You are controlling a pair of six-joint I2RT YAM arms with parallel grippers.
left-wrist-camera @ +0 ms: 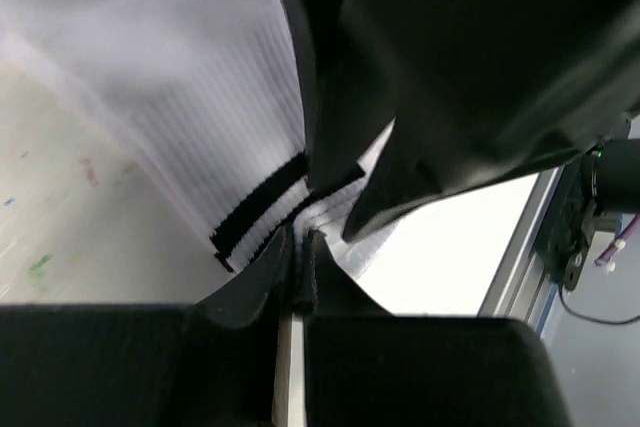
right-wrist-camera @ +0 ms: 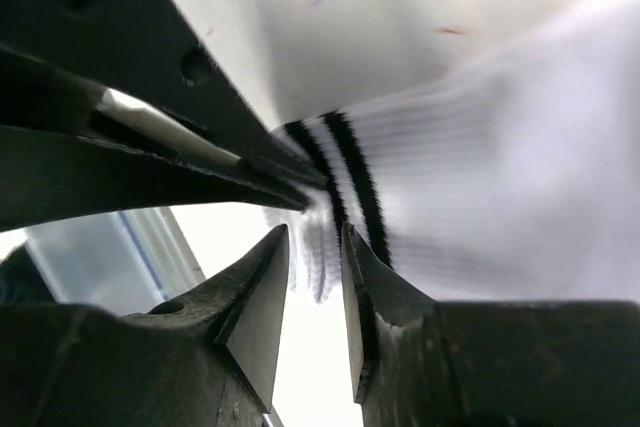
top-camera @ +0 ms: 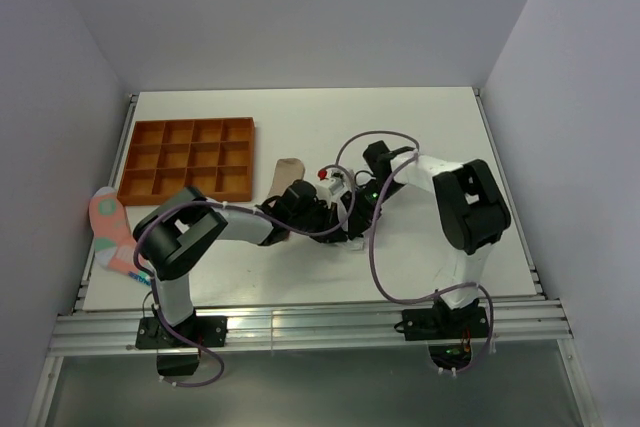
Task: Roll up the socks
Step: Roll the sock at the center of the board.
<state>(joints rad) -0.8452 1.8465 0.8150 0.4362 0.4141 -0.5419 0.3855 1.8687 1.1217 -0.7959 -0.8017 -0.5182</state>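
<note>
Top external view: at the left edge of the bench (top-camera: 400,117) the red sock (top-camera: 108,222) lies flat, part of it overhanging that edge. The tray (top-camera: 190,157) sits near the far left corner. The beige sock (top-camera: 290,171) lies just right of the tray, towards the bench centre, unrolled. Just nearer than the beige sock, both arms meet at the bench centre and hide most of the white sock (left-wrist-camera: 190,87) from above. Left wrist view: the left gripper (left-wrist-camera: 300,252) has its fingers pressed together on a fold of the ribbed cuff (left-wrist-camera: 255,212), at the black stripes; the sock body spreads away over the bench surface. Right wrist view: the right gripper (right-wrist-camera: 315,287) stands just beside the left one at the same cuff edge. Its fingers are slightly apart, with cuff fabric in the gap; no clamping is visible. Step in hand, as judged: the grip on the white sock's cuff is being passed to the left gripper before rolling starts. No sock appears rolled, so the task is at an early stage. The next move calls for the right gripper to clear the cuff without dragging it. The left gripper must then turn the cuff over towards the toe, keeping the pinch firm so the thin fabric does not slip.
</note>
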